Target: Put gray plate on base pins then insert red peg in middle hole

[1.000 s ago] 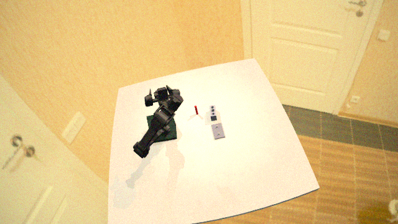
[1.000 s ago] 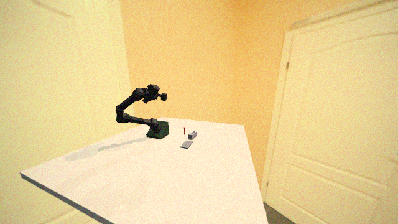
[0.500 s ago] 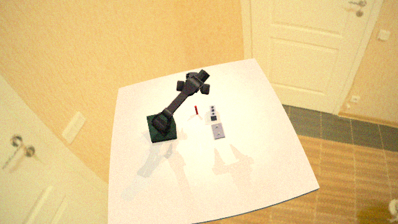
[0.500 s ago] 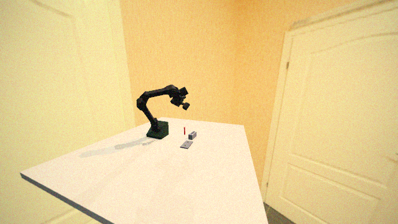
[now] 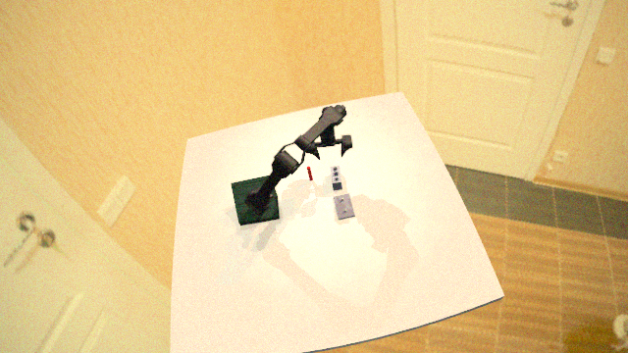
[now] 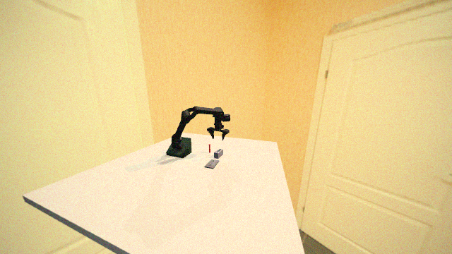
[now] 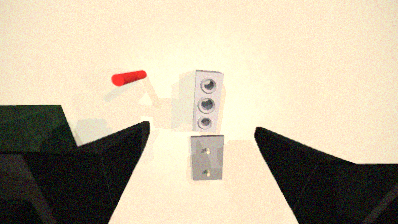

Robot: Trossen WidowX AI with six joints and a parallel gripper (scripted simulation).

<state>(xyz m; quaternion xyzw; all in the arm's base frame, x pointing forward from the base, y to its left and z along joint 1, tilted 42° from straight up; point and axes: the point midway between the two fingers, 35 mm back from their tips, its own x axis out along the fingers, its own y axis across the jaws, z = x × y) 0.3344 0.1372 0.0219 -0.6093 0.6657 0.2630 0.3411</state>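
Observation:
The gray plate (image 5: pixel 336 176) (image 6: pixel 218 154) (image 7: pixel 218 100) shows three holes in a row on top and looks like a raised block; whether something supports it underneath is unclear. The flat gray base (image 5: pixel 343 207) (image 6: pixel 212 164) (image 7: pixel 215 162) lies beside it, apart from it, with two small pins pointing up. The red peg (image 5: pixel 309 174) (image 6: pixel 209 148) (image 7: pixel 131 77) stands upright on the plate's robot side. My gripper (image 5: pixel 331 156) (image 6: pixel 218 139) (image 7: pixel 203 128) is wide open and empty, pointing down, high above the table. In the wrist view, plate and base appear between the fingers, the peg to the upper left.
The dark green block (image 5: pixel 245 213) (image 6: pixel 185 149) (image 7: pixel 30 125) under the arm's foot stands on the peg's side of the plate. The white table (image 5: pixel 294 294) (image 6: pixel 194 208) carries everything. The arm's shadows fall across it around the base.

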